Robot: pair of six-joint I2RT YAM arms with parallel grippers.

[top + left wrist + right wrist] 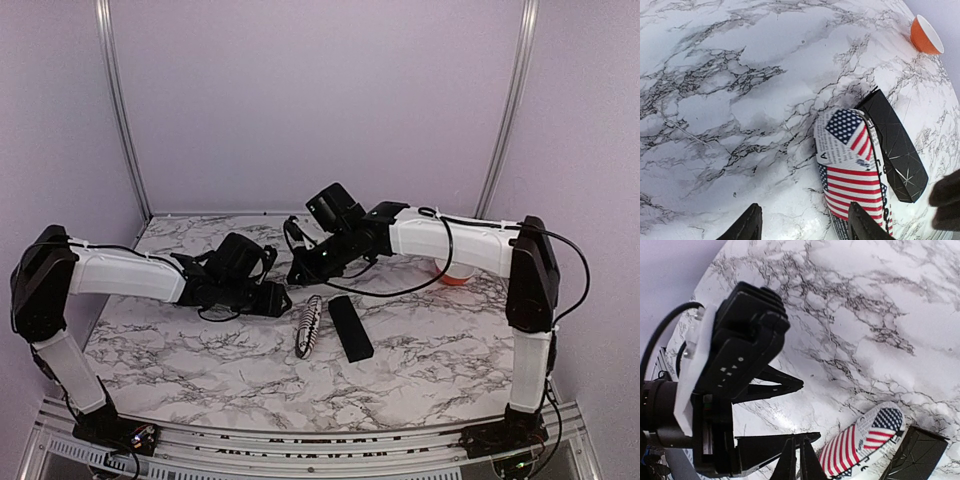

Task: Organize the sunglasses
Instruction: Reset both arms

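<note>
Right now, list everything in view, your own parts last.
patterned case: one, stars-and-stripes in red, white and blue, middle of the table
black case: one, black, oblong, lying alongside the patterned case on its right
cup: one, orange with a white inside, far right of the table
table: one, white marble pattern with grey veins, under everything
sunglasses: none in view
left hand: one, black, open and empty, over the table just left of the patterned case
right hand: one, black, shut, nothing seen in it, above the table beyond the cases
</note>
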